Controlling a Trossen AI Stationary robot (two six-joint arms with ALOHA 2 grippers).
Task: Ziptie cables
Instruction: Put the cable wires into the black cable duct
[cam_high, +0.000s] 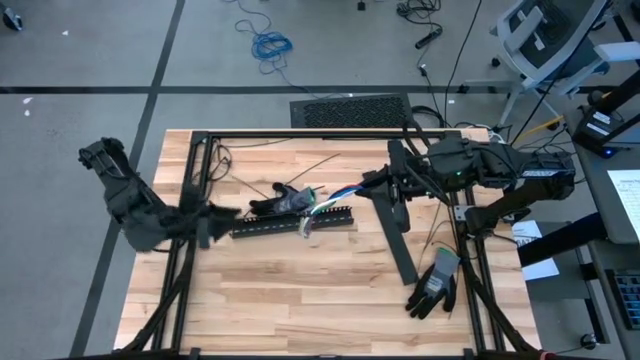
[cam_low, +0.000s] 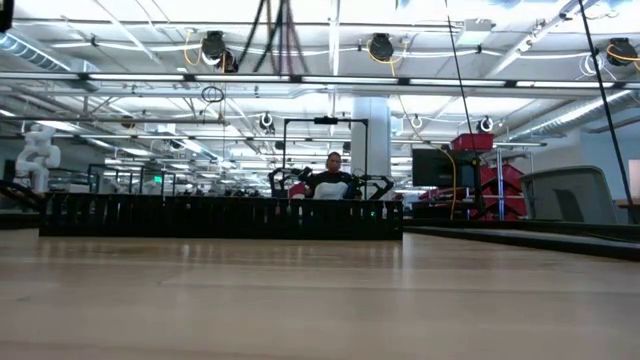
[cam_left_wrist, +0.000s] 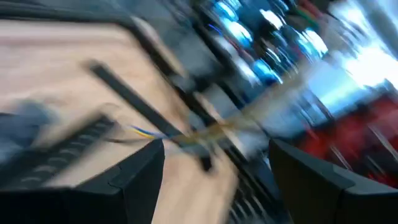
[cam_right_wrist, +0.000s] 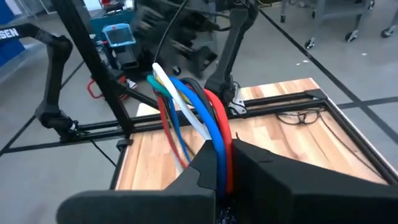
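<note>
Right now the right end effector (cam_right_wrist: 222, 163) is clamped on one end of the cables (cam_right_wrist: 189, 115), a bundle of red, blue, white, green and yellow strands fanning out past its dark fingers in the right wrist view. From overhead, those cables (cam_high: 335, 197) run across the middle of the frame, from the right end effector (cam_high: 372, 180) right of centre toward the black slotted duct (cam_high: 292, 221) lying on the wooden counter (cam_high: 300, 290).

A dark glove (cam_high: 280, 200) rests just above the duct, well below the cables' far end. The left end effector (cam_high: 215, 222) hovers at the left end of the duct, fingers spread wide with nothing between them; in its own blurred view the two fingers (cam_left_wrist: 134, 177) stand well apart.

Another glove (cam_high: 436, 283) lies in the lower right of the overhead frame. At counter height the duct (cam_low: 220, 216) stretches across the middle, with a person (cam_low: 331, 180) seated behind it.
</note>
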